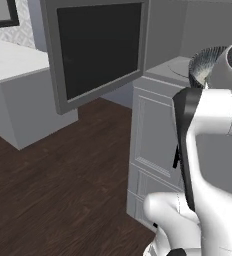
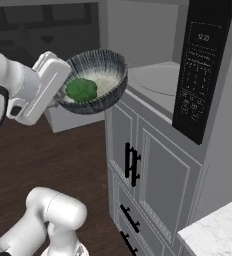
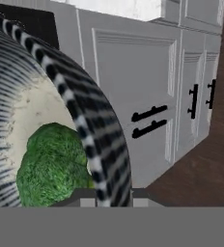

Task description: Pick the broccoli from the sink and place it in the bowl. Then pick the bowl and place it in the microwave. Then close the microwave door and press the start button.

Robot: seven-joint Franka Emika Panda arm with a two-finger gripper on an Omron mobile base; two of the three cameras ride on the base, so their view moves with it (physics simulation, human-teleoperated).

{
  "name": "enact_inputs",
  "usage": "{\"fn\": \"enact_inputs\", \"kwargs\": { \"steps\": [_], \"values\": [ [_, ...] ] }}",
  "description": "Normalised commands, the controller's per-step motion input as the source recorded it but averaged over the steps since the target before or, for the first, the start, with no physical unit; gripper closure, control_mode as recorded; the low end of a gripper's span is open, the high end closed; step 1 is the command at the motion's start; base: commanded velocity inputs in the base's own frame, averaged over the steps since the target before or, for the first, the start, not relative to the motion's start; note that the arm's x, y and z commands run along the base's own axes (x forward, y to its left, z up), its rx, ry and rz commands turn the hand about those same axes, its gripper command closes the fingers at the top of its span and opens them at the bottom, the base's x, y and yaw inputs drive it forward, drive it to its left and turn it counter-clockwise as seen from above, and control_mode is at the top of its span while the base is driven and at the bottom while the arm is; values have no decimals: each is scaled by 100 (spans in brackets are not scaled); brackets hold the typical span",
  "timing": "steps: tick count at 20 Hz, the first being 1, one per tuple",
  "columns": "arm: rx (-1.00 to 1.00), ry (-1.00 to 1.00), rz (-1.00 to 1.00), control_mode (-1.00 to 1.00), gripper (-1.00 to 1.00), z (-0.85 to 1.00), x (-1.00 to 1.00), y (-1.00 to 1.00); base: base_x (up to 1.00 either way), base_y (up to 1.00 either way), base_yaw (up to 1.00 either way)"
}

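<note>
One microwave [image 2: 158, 80] built in above the grey cabinets [image 2: 153, 175], pale inside with one round turntable plate [image 2: 160, 80]; its one microwave door [image 1: 95, 50] hangs swung open with the dark glass facing out; one black control panel [image 2: 198, 70] sits on the right side; one bowl [image 2: 95, 80] is up in the air just in front of the opening, tilted a bit; the gripper [image 3: 113, 197] is clamped on the bowl's rim; one broccoli [image 2: 81, 90] sits inside the bowl; four black handles [image 3: 147, 121] show on the cabinet doors.
</note>
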Motion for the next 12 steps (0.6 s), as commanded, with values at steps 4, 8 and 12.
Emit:
{"fn": "enact_inputs", "kwargs": {
  "steps": [4, 8, 12],
  "values": [
    [-1, -11, -6, -100, 100, 67, 0, -29, 0, 0, 0],
    [1, 0, 0, -100, 100, 23, 19, -29, 0, 0, 0],
    [2, 0, 1, -100, 100, 24, 52, -31, 0, 0, 0]
  ]
}}
